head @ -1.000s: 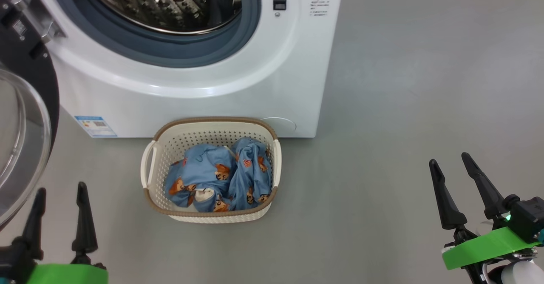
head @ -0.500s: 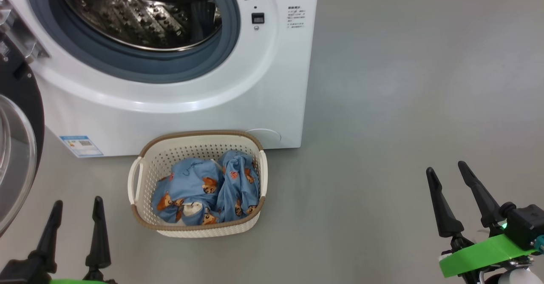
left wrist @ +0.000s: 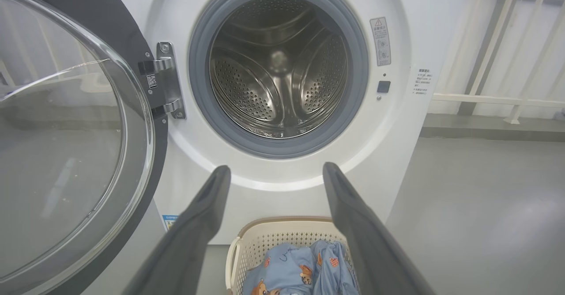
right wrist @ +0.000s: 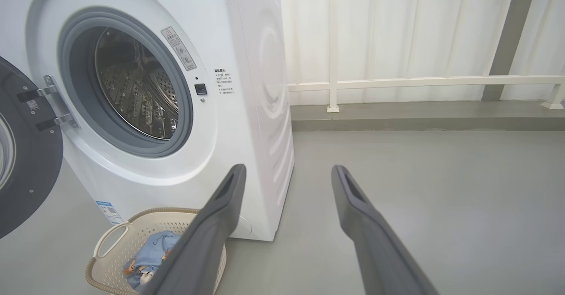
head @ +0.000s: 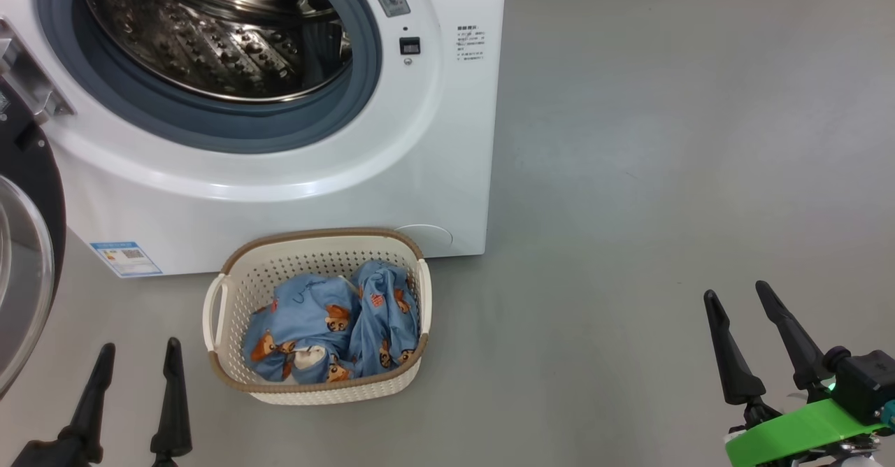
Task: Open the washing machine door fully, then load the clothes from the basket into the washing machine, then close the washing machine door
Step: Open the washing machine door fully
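Blue clothes [head: 328, 317] lie in the basket [head: 318, 391] just ahead-right of the left gripper [head: 140, 347], jaws wide, empty, the nearer arm; right gripper [head: 735, 289], wide too, sits well apart.

Floor [head: 664, 138]: basket [head: 321, 391] (washing machine [head: 280, 215] behind)

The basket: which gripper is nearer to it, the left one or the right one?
Left. The left gripper is close beside the basket, at its left side, not touching it. The right gripper is far away at its right side, across the floor.
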`<state>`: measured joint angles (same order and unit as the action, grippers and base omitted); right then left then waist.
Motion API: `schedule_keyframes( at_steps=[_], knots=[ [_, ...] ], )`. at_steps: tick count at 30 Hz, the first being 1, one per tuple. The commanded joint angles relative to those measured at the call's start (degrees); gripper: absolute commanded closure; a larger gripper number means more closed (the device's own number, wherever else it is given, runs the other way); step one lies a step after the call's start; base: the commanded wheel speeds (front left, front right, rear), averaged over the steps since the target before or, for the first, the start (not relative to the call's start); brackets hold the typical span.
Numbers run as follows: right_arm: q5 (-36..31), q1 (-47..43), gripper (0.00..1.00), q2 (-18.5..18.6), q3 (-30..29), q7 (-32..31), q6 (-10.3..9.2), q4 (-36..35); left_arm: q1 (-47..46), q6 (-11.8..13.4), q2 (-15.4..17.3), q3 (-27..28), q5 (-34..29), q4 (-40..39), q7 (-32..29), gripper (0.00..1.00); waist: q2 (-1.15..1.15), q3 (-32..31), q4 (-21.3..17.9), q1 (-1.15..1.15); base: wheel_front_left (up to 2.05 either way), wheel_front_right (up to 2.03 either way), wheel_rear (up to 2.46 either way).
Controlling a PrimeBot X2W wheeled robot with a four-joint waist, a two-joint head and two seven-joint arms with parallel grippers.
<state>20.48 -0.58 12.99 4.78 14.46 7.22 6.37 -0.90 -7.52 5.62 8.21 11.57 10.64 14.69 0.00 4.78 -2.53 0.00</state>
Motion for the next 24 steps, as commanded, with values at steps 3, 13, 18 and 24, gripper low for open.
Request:
schedule_keyframes(
  at_steps=[3, 13, 18, 24],
  knots=[
    [0.1, 0.0, 0.0, 0.9, 0.4, 0.5, 0.26, -1.5, -0.8, 0.0, 0.9, 1.7, 0.6, -1.9, 0.3, 0.0, 0.0, 0.1, 0.0, 0.0, 0.0, 0.0, 0.0],
    [0.1, 0.0, 0.0, 0.8, 0.2, 0.5, 0.26, -1.6, -1.1, 0.0, 0.9, 1.5, 0.9, -2.1, 0.3, 0.0, 0.0, 0.2, 0.5, 0.0, 0.0, 0.0, 0.0],
    [0.1, 0.1, 0.0, 0.9, 0.2, 0.5, 0.26, -1.5, -1.2, 0.0, 0.9, 1.4, 1.1, -2.2, 0.3, 0.0, 0.0, 0.3, 0.6, 0.0, 0.0, 0.0, 0.0],
    [0.0, 0.3, 0.0, 0.8, 0.2, 0.5, 0.26, -1.6, -1.4, 0.0, 1.0, 1.3, 1.5, -2.3, 0.3, 0.0, 0.0, 0.6, 0.6, 0.0, 0.0, 0.0, 0.0]
  ],
)
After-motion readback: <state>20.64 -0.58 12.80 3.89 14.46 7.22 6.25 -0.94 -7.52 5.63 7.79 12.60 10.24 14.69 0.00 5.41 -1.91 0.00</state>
